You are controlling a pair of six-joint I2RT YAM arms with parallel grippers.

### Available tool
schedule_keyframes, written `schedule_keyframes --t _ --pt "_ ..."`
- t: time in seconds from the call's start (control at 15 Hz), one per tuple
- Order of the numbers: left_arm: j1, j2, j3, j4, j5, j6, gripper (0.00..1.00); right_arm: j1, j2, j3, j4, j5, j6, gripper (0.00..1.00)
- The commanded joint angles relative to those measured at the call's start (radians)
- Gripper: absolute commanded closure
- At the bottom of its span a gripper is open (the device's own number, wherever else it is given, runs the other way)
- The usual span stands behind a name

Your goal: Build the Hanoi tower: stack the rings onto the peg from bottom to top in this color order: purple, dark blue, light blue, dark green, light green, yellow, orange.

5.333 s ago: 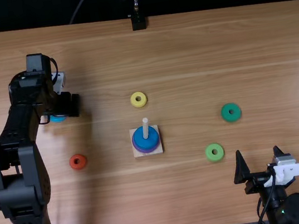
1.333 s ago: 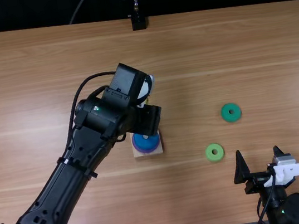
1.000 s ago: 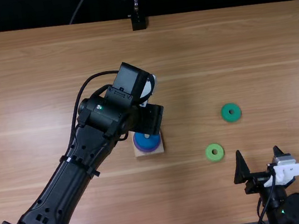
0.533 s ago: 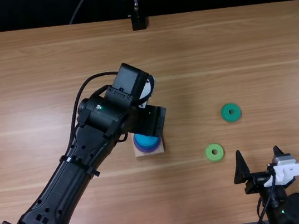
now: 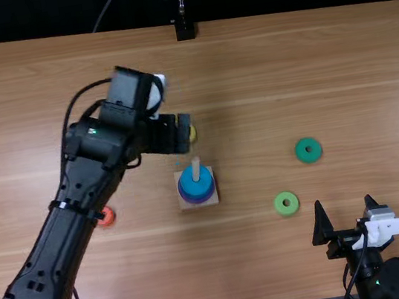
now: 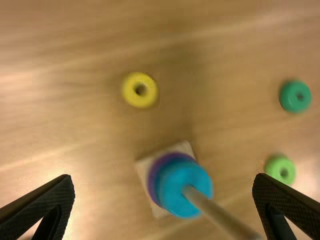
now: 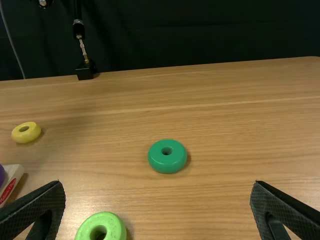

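While a red label [image 7: 7, 191] marks the side of the base [image 5: 183, 205], the light blue ring [image 5: 196, 183], formerly under the left fingers [image 5: 181, 135], now sits on the peg [image 5: 196, 166] above the dark blue ring [image 6: 160, 175] and the purple ring [image 5: 199, 200]. Those fingers, spread and empty, have drawn off the peg to just beyond it, beside the yellow ring [image 5: 193, 134]; the orange ring [image 5: 107, 216] lies left of them. The right fingers [image 5: 321, 226] gape, empty, with the light green ring [image 5: 287, 210] near them and the dark green ring [image 5: 309, 157] farther ahead on the counter [image 5: 284, 61].
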Motion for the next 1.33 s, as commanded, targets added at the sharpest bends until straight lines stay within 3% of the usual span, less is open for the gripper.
schedule_keyframes --t 0.0,0.27,0.53,0.6,0.73,0.8,1.0,1.13,1.27 --pt "0.041 -0.058 0.023 0.014 -0.007 0.012 0.00 -0.007 -0.013 -0.058 -0.064 0.001 0.001 0.00" --pt "0.230 -0.216 -0.099 0.037 -0.009 0.014 0.00 -0.007 -0.013 -0.059 -0.064 0.001 0.001 0.00" --pt "0.328 -0.483 -0.446 0.368 -0.013 0.016 0.00 -0.007 -0.013 -0.058 -0.064 0.001 0.001 0.00" --pt "0.332 -0.560 -0.550 0.469 -0.026 0.016 0.00 -0.007 -0.013 -0.058 -0.064 0.001 0.001 0.00" --pt "0.336 -0.716 -0.733 0.611 -0.105 0.016 0.00 -0.007 -0.013 -0.058 -0.064 0.001 0.001 0.00" --pt "0.345 -0.785 -0.800 0.618 -0.125 0.018 0.00 -0.007 -0.013 -0.058 -0.064 0.001 0.001 0.00" --pt "0.386 -1.039 -1.015 0.622 -0.129 0.021 0.00 -0.007 -0.013 -0.058 -0.064 0.001 0.001 0.00" --pt "0.388 -1.180 -1.165 0.622 -0.127 0.075 0.00 -0.007 -0.013 -0.058 -0.064 0.001 0.001 0.00" --pt "0.385 -1.319 -1.310 0.624 -0.127 0.204 0.00 -0.007 -0.013 -0.058 -0.064 0.001 0.001 0.00"
